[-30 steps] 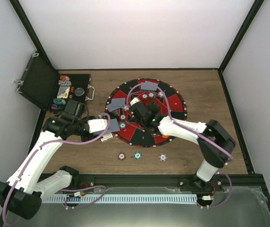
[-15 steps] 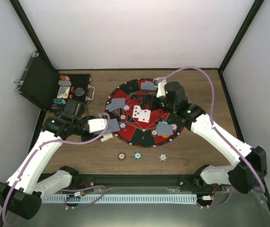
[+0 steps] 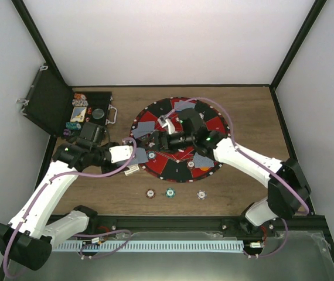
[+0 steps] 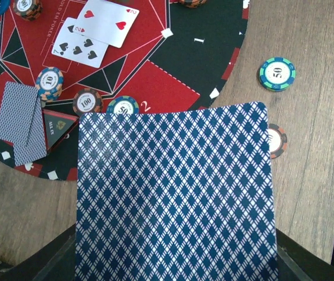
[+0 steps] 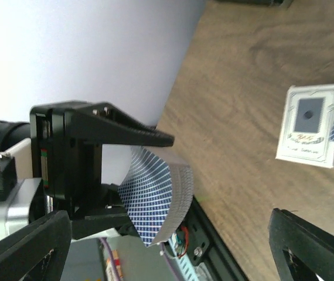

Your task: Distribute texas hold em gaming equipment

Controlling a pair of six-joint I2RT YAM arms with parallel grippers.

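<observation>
A deck of blue diamond-backed playing cards (image 4: 176,199) fills the lower left wrist view, and my left gripper (image 4: 176,260) is shut on it, its fingers hidden behind the cards. In the top view that deck (image 3: 139,155) hangs at the left rim of the round red-and-black poker mat (image 3: 214,126). My right gripper (image 3: 154,140) points left at it from over the mat, open and empty. The right wrist view shows the bowed deck (image 5: 155,202) in the left gripper's black fingers (image 5: 120,129), a short way in front of my right gripper (image 5: 170,222). Face-up cards (image 4: 99,29) and chips (image 4: 86,101) lie on the mat.
Three chips (image 3: 170,192) sit on the wood in front of the mat. A white card box (image 5: 309,126) lies beside the left gripper. The open black case (image 3: 67,111) with more chips stands at the back left. Face-down cards (image 3: 184,106) lie around the mat.
The right arm swung out to the mat's far right side, then came back left across the mat toward the deck, covering the face-up cards. The left arm has stayed still.
</observation>
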